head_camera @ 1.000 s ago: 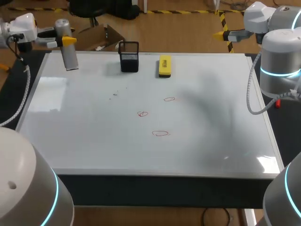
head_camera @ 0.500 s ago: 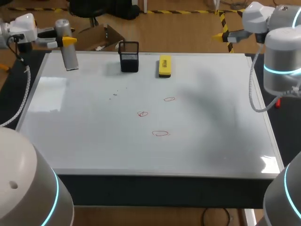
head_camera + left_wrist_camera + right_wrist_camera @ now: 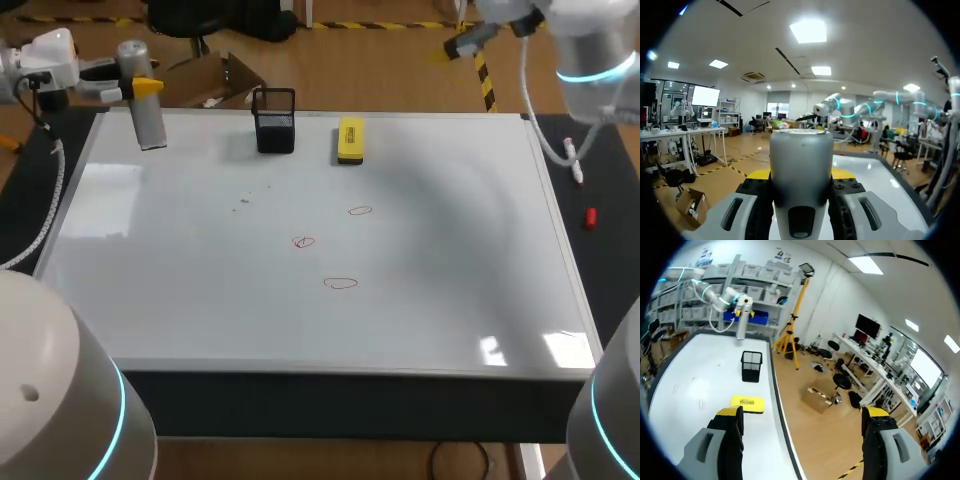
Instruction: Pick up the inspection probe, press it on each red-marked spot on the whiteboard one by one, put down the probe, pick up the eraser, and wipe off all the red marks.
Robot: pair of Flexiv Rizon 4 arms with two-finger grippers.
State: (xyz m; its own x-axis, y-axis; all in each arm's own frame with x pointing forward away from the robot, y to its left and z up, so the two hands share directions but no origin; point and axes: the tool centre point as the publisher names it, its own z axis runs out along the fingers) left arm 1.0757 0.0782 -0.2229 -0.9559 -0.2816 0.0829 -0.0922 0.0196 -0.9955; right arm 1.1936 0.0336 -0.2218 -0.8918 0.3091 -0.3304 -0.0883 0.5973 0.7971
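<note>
The inspection probe [image 3: 141,98], a grey cylinder, hangs upright over the whiteboard's [image 3: 200,300] far left corner, and my left gripper [image 3: 133,88] is shut on it. In the left wrist view the probe [image 3: 801,165] fills the gap between the yellow tips of the left gripper [image 3: 801,176]. Three red marks [image 3: 360,210] [image 3: 303,241] [image 3: 341,283] lie mid-board. The yellow eraser [image 3: 350,139] rests near the far edge. My right gripper [image 3: 462,42] is raised beyond the far right corner. Wide open and empty, this right gripper [image 3: 802,412] looks over the eraser [image 3: 747,402] and the probe [image 3: 742,317].
A black mesh holder [image 3: 274,120] stands at the far edge, left of the eraser; it also shows in the right wrist view [image 3: 751,366]. A pen [image 3: 572,160] and a small red piece [image 3: 590,216] lie on the dark table right of the board.
My right arm has swung left, away past the board's far edge, with its gripper still open. The left arm and the probe have stayed put.
</note>
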